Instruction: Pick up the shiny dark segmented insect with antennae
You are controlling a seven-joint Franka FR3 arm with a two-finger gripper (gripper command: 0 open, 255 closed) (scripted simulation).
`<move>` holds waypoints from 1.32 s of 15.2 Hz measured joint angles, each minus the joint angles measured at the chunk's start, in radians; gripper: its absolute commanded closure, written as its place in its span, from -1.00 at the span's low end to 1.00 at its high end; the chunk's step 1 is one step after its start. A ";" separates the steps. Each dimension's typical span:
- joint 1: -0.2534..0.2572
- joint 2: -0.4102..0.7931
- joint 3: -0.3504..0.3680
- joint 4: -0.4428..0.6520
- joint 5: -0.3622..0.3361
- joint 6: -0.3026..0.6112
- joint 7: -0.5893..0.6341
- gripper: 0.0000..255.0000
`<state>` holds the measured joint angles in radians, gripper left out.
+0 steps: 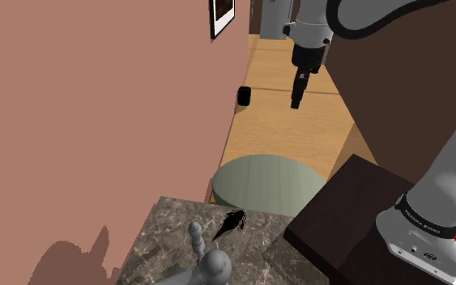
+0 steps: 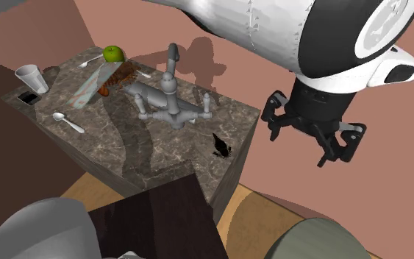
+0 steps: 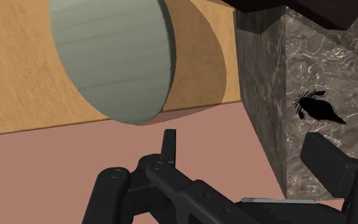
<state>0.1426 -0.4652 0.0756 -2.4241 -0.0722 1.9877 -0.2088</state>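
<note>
**Black insect [image 1: 234,219] near the counter's edge; gripper open and well clear of it**

From my seat, the insect [image 2: 220,146] lies flat on the marble counter [image 2: 124,140], alone on a bare patch of stone. It is dark and glossy, with thin feelers at one end and a tapering body. In the second exterior view it sits past the grey faucet [image 2: 170,96], close to the counter's right-hand edge. In the shoulder view it lies between the faucet [image 1: 206,255] and the edge that faces a round grey-green top [image 1: 270,182] down on the wooden floor [image 1: 299,133].

The gripper [image 1: 296,101] hangs in the air, well apart from the counter [image 1: 169,227], over the floor beyond the round top. I see its two black fingers standing wide apart with nothing between them; the second exterior view shows the gripper [image 2: 307,136] against the pink wall [image 2: 271,44], off the counter's side.

Through the wrist camera the gripper [image 3: 247,156] looks across the wall and floor. The insect [image 3: 314,107] shows on the stone [image 3: 323,63] out by one finger, not between the two, and nothing touches it.

At the counter's far end in the second exterior view I see a green apple [image 2: 113,53], a white cup [image 2: 29,77] and a spoon [image 2: 69,123], all well apart from the insect.
</note>
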 measured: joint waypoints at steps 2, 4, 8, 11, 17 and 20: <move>0.018 0.049 0.013 -0.004 0.001 0.047 -0.017 -1.00; 0.039 0.104 0.033 -0.006 0.003 0.097 -0.025 -1.00; 0.071 0.225 0.064 0.012 -0.004 0.189 -0.051 -1.00; 0.095 0.297 0.089 0.007 -0.014 0.256 -0.067 -1.00; 0.136 0.481 0.134 0.051 -0.060 0.374 -0.090 -1.00; 0.165 0.576 0.159 0.085 -0.096 0.420 -0.082 -1.00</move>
<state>0.3078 0.1104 0.2348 -2.3389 -0.1685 2.4079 -0.2907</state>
